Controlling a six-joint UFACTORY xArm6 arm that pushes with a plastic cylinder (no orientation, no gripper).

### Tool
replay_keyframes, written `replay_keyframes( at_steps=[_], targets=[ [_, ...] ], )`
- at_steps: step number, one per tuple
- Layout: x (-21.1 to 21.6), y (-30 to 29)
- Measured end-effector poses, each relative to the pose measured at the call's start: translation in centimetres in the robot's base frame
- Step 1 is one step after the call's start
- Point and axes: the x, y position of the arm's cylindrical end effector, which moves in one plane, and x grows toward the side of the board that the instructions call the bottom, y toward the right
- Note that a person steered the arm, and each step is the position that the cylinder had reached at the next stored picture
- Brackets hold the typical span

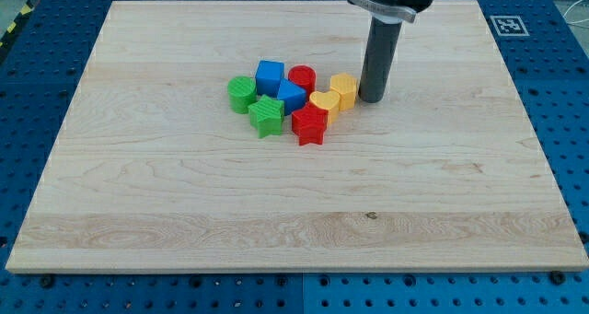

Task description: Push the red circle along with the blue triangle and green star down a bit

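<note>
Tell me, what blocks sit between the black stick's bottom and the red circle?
In the camera view, two yellow blocks: one just left of my tip, another lower left. The red circle sits left of them.

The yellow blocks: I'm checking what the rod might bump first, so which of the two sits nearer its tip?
The yellow block on the view's right, at the cluster's right edge, right beside my tip. The other yellow block lies lower-left, against the red star.

Eight blocks clustered on one desk [184, 213]: two green [242, 94] [266, 116], two blue [270, 75] [291, 97], two red [302, 78] [310, 125], two yellow [324, 104] [344, 89]. One dark rod.
</note>
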Motion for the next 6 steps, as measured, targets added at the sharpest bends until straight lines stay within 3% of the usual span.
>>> replay_keyframes(
  at_steps=[3,4,6],
  targets=[
    [-2.0,-2.7],
    [-6.4,-4.0],
    [-4.8,-7.8]
  ],
)
